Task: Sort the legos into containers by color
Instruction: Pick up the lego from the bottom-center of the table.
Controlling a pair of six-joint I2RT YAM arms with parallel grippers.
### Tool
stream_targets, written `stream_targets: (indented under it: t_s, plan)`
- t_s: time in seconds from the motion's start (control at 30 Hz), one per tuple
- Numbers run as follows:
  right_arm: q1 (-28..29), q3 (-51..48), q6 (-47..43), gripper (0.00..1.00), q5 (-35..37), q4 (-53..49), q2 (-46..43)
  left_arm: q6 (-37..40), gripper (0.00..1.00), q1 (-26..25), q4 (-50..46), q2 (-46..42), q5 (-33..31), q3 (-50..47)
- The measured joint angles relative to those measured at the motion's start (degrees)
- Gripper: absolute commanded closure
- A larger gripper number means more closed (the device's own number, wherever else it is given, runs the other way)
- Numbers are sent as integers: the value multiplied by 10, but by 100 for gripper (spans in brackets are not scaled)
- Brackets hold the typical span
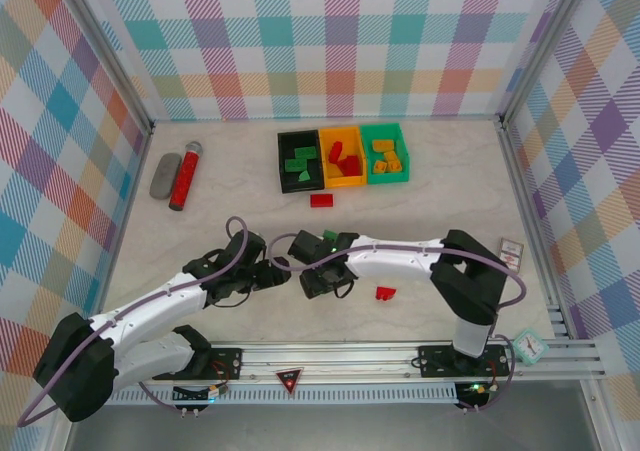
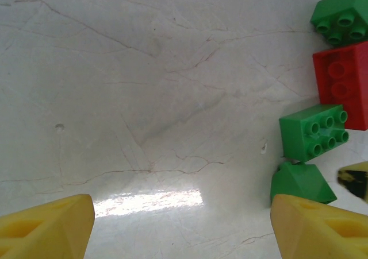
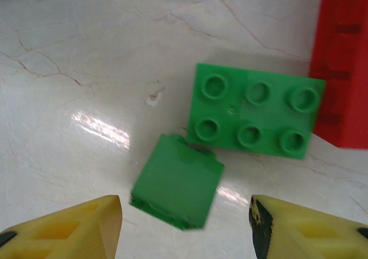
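Observation:
Three bins stand at the back: a black bin (image 1: 285, 161) holding green legos, an orange bin (image 1: 343, 178) holding red ones, and a green bin (image 1: 384, 131) holding yellow-orange ones. Loose red bricks lie at mid-table (image 1: 322, 200) and near the front (image 1: 385, 293). My right gripper (image 3: 185, 213) is open low over a small green sloped brick (image 3: 177, 181), which lies between its fingers, beside a green six-stud brick (image 3: 256, 111) and a red brick (image 3: 342, 64). My left gripper (image 2: 183, 213) is open over bare table, with the same green brick (image 2: 315, 131) to its right.
A long red cylinder with a grey tip (image 1: 184, 176) and a grey oval object (image 1: 165, 176) lie at the left. A small clock (image 1: 528, 346) and a card (image 1: 510, 249) sit at the right. Both grippers (image 1: 283, 271) (image 1: 318, 276) are close together at the table's middle front.

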Motion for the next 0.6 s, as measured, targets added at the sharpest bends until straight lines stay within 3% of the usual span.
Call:
stream_targets:
  t_s: [0.13,0.37,0.6]
  plan:
    - [11,26,1,41,-4,0,37,0,19,0,0,-2,0,0]
    - [13,33,5,62,-4,2,53,0,20,0,0,-14,-1,0]
    - [13,38,1,63,7,-4,52,0,19,0,0,-13,-2,-1]
